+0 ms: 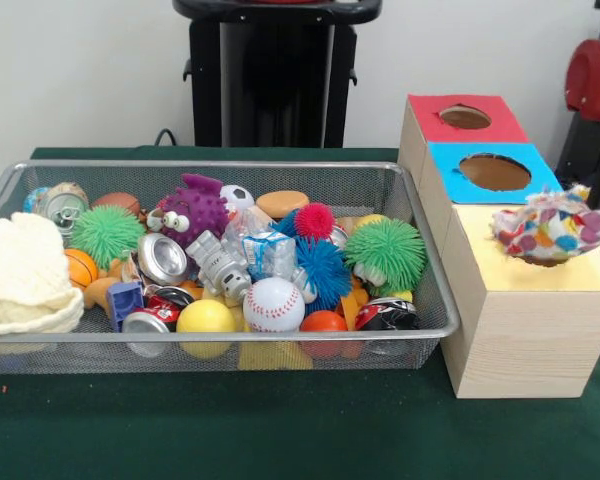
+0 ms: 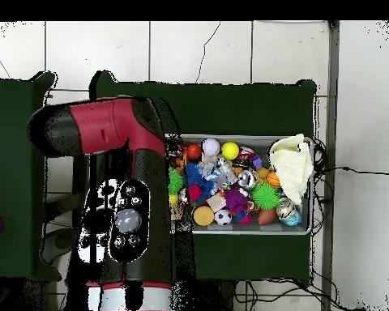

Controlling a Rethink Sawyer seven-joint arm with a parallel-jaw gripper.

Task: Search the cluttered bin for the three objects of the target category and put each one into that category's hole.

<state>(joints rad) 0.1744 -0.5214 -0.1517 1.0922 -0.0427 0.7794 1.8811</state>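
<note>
- Printed cloth piece (image 1: 552, 232) hangs bunched from the gripper over the yellow-topped hole (image 1: 540, 262): light, limp; I have it pinched.
- End effector: partly visible at the front view's right edge.

Bright, even lighting (soft shadows), mild blur.

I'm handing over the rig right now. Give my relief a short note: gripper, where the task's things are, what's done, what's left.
Gripper: partly visible at the front view's right edge, closed on the cloth; the arm covers the boxes from overhead.
Wire mesh bin: full of balls, cans and toys, with a cream knitted cloth at one end.
One printed cloth piece hangs from the gripper over the yellow-topped hole, bunched, not yet dropped in.
Left: confirm it falls through; no other printed cloth pieces show in the bin, so dig.
</note>
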